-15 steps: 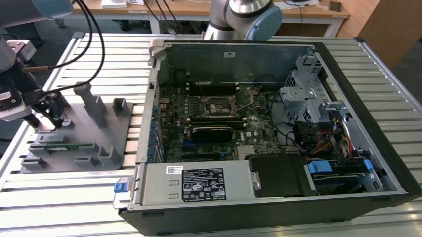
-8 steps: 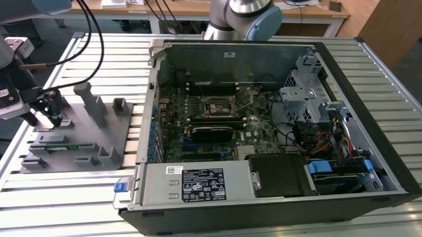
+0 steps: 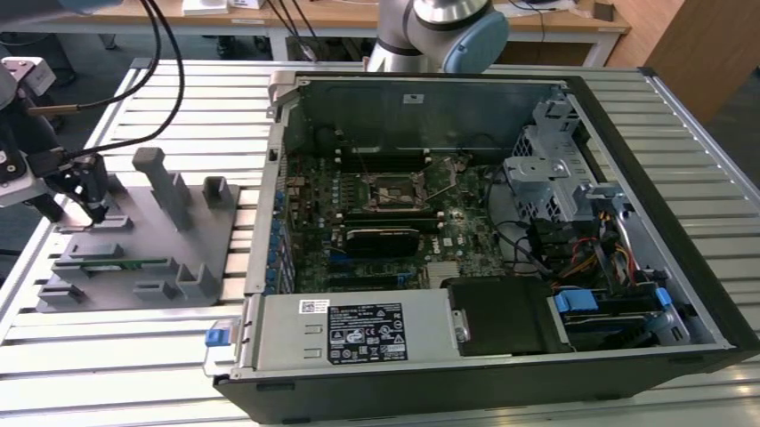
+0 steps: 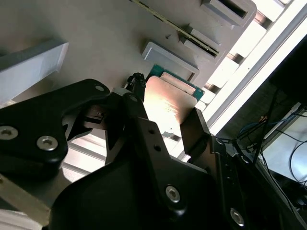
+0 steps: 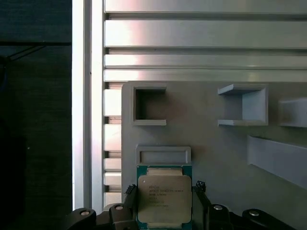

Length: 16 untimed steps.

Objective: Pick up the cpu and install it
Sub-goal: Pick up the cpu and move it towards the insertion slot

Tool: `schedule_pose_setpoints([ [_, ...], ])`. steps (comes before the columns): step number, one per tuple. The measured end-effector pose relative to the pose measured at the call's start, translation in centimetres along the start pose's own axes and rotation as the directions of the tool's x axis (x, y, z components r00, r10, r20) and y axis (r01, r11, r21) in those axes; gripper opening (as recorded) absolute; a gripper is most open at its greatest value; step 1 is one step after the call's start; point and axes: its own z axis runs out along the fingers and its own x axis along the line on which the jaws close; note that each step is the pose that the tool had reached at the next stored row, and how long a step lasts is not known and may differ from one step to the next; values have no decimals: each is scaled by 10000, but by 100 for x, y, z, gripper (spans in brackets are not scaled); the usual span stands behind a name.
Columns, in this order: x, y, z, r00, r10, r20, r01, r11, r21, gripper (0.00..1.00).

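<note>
The cpu (image 5: 164,203), a square chip with a silver-grey lid on a green board, is held in my gripper, just above the grey fixture plate (image 3: 178,240) at the exterior view's left. My gripper (image 5: 164,189) is down over it, one black finger against each of two opposite sides. In the second wrist view the cpu (image 4: 170,98) fills the gap between the fingers of the gripper (image 4: 165,103). In the exterior view my gripper (image 3: 95,213) stands low over the plate's far left part. The motherboard's socket (image 3: 392,191) lies open inside the computer case (image 3: 665,231).
The fixture plate carries upright grey posts (image 3: 160,182) and a green memory stick (image 3: 113,264) in a slot. The open case takes up the middle and right of the slatted table (image 3: 107,356). Black cables (image 3: 166,80) hang near my arm, whose base (image 3: 433,31) stands behind the case.
</note>
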Motion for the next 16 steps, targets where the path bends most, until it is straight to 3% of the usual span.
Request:
schedule_pose_setpoints([
  [16,0,2,-160,10000,0,3,0,10000,6,54],
])
